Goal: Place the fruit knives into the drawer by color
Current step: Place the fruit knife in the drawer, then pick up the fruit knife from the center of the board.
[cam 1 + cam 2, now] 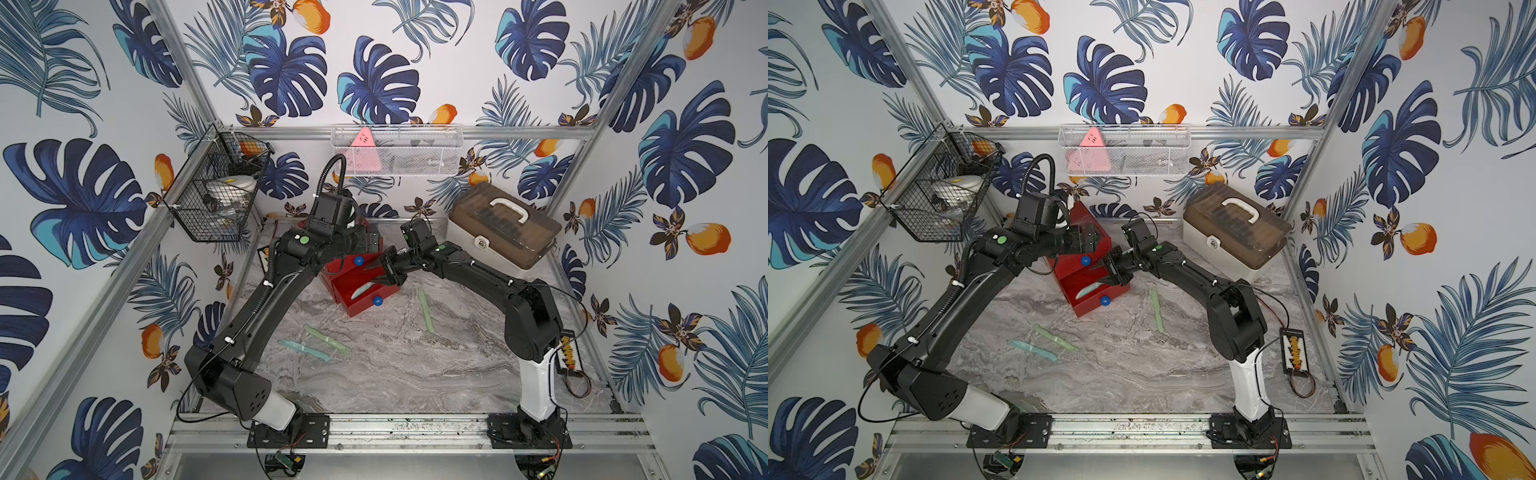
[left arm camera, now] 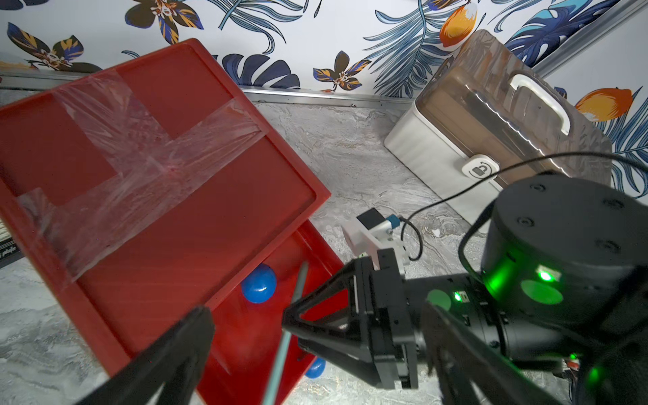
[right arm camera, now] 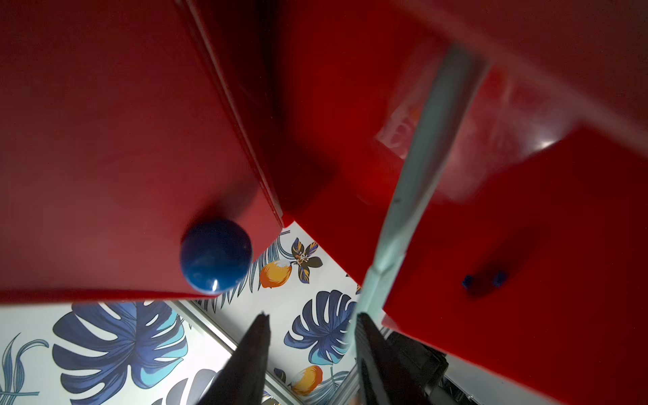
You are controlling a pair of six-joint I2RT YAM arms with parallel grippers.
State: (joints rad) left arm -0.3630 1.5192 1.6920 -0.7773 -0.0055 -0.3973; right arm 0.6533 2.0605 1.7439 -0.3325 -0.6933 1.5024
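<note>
The red drawer (image 1: 347,272) chest stands at the back of the table, and its lowest drawer (image 1: 1096,291) is pulled out. A light teal fruit knife (image 1: 360,291) leans inside that drawer; in the right wrist view it (image 3: 420,175) runs past one finger. My right gripper (image 3: 312,317) hovers over the drawer with its jaws apart and nothing clamped. My left gripper (image 2: 315,315) is wide open over the chest's taped top (image 2: 157,168). Two pale green knives (image 1: 426,309) (image 1: 328,338) and a teal knife (image 1: 303,349) lie on the table.
A beige case (image 1: 498,232) with a brown lid stands at the back right. A black wire basket (image 1: 216,191) hangs on the left frame and a white mesh basket (image 1: 395,149) on the back rail. A small wired board (image 1: 569,353) lies at the right edge.
</note>
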